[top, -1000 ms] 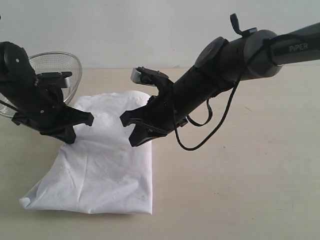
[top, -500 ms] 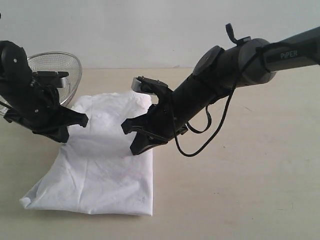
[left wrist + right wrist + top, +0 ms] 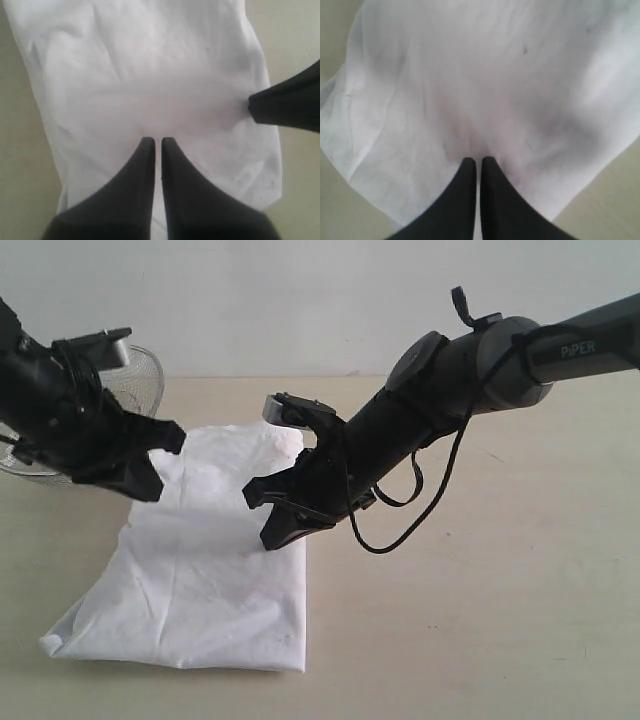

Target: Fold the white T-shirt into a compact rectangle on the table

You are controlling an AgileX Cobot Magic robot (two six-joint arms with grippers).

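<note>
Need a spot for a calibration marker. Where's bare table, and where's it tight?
Free: the broad table right of the white T-shirt, in front of the right arm; the strip before the shirt's near hem; the near-left corner. Crowded: far left, where wire-mesh bowl, left claw and shirt meet, and the shirt's right edge under the right claw.

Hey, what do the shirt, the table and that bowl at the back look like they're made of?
White T-shirt: soft matte fabric, likely cotton; it wrinkles.
Table: pale, smooth top, possibly wood or laminate.
Bowl: silvery wire mesh, see-through.
</note>
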